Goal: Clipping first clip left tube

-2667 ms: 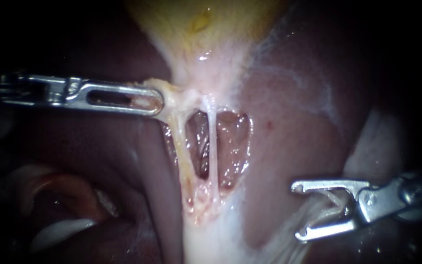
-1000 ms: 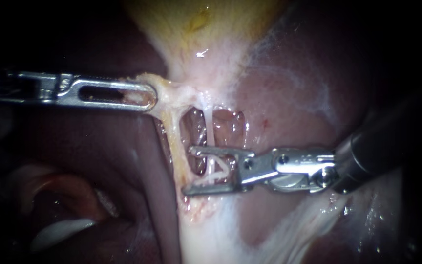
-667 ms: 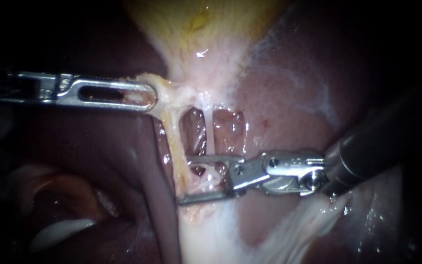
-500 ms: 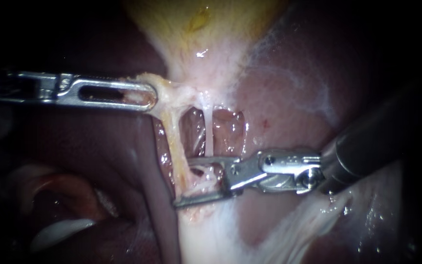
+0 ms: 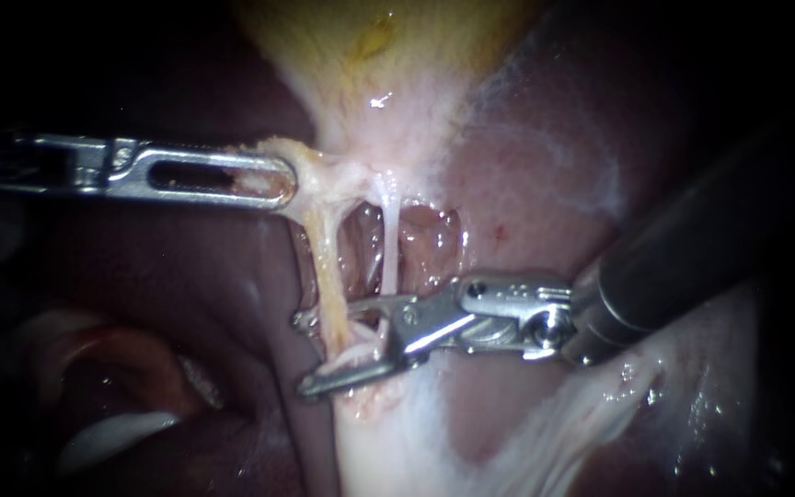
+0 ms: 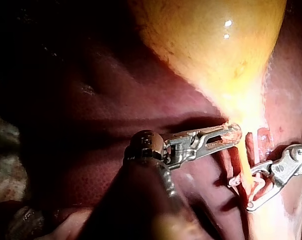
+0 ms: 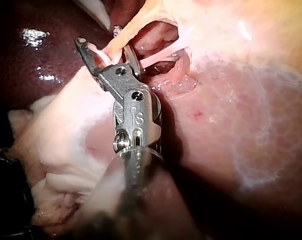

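My left instrument comes in level from the left, its jaws shut on the pale tissue at the gallbladder neck and holding it leftward. Two tubes run down from there. The yellowish left tube is thicker than the thin white right tube. My right instrument reaches in from the right, and its jaws are open and straddle the lower left tube. A pale clip sits between the jaws. In the right wrist view the left tube passes between the open jaws. In the left wrist view the shut jaws grip tissue.
Dark red liver lies around and behind the tubes, and an opened window shows between them. White fatty tissue spreads below. The right instrument's dark shaft crosses the liver on the right.
My right instrument has come in from the lower right and moved left across the right tube. Its open jaws now straddle the left tube. The left instrument keeps its hold.
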Robot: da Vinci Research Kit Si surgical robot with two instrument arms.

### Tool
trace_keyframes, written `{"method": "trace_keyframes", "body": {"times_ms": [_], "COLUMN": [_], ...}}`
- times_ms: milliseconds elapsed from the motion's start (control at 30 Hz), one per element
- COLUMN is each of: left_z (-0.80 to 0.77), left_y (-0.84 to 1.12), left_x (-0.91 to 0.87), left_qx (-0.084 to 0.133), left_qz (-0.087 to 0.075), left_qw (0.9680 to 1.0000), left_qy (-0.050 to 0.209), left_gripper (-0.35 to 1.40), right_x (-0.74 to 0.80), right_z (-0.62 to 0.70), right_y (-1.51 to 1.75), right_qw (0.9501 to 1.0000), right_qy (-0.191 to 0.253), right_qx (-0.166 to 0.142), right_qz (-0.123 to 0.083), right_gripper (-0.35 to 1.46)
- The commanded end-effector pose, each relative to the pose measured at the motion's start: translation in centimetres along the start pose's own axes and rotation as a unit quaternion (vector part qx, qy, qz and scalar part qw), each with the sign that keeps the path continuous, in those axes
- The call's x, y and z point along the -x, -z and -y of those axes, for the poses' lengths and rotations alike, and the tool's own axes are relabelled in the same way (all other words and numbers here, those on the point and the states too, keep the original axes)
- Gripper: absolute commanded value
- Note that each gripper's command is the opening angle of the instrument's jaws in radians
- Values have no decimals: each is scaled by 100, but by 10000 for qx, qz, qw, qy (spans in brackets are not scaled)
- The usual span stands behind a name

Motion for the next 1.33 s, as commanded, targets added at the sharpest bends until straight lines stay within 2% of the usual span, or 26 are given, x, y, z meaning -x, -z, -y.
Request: {"method": "trace_keyframes", "body": {"times_ms": [33,200,333,567,600,700,867,1333], "left_z": [0,-1,-1,-1,-1,-1,-1,-1], "left_y": [0,0,-1,-1,-1,-1,-1,-1], "left_x": [0,0,0,0,0,0,0,0], "left_qx": [0,0,-1,-1,-1,-1,-1,0], "left_qz": [0,0,-1,-1,-1,-1,0,0], "left_qw": [10000,10000,10000,10000,10000,10000,10000,10000], "left_qy": [0,0,0,0,0,0,0,0], "left_gripper": [-35,-35,-35,-35,-35,-35,-35,-35], "right_x": [-1,0,0,2,2,1,2,2], "right_z": [-2,-6,-8,-6,-6,-6,-4,-2], "right_y": [-2,-5,-3,6,7,9,11,12], "right_qw": [10000,9999,9996,9979,9971,9953,9939,9933], "right_qy": [4,-100,-230,-612,-729,-938,-1040,-1086], "right_qx": [-7,-126,-180,-204,-225,-226,-193,-226], "right_qz": [-8,6,12,11,13,26,322,331], "right_gripper": [42,40,31,-31,-35,-35,-35,-35]}}
